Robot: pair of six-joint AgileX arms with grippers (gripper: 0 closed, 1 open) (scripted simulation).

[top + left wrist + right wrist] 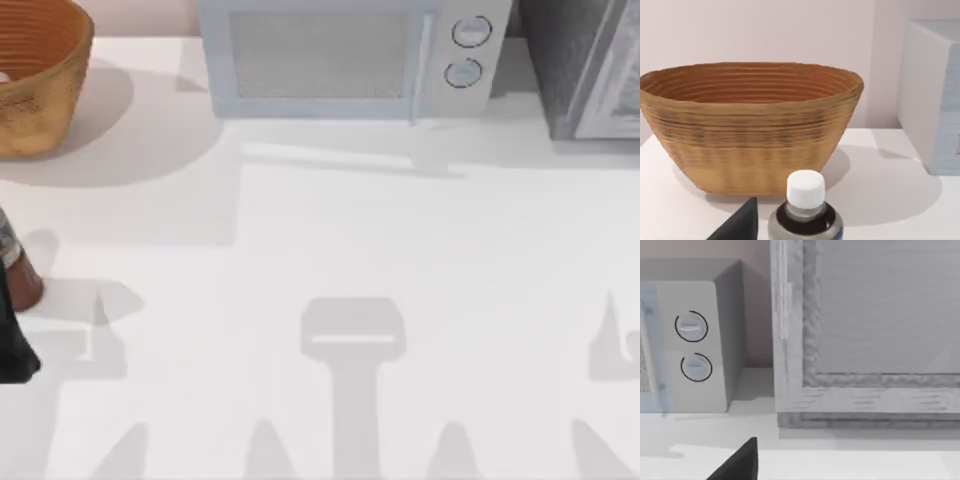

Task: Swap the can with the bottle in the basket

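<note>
The bottle (pixel 14 265) stands on the table at the far left edge, dark reddish-brown with a grey band. In the left wrist view its white cap (pixel 805 188) rises close in front. My left gripper (pixel 12 350) is open just in front of the bottle; one dark finger (pixel 740 225) stands beside it with a small gap. The woven basket (pixel 45 95) sits at the back left, beyond the bottle, with its ribbed inside (pixel 750 82) facing the left wrist view. A pale sliver shows inside the basket at the top view's edge; I cannot tell whether it is the can.
A white microwave-like box (pixel 350 60) stands at the back middle, with two round dials (pixel 692 347). A grey cabinet (pixel 590 70) fills the back right. One dark finger (pixel 740 465) of my parked right gripper faces them. Arm shadows lie on the white table (pixel 330 250).
</note>
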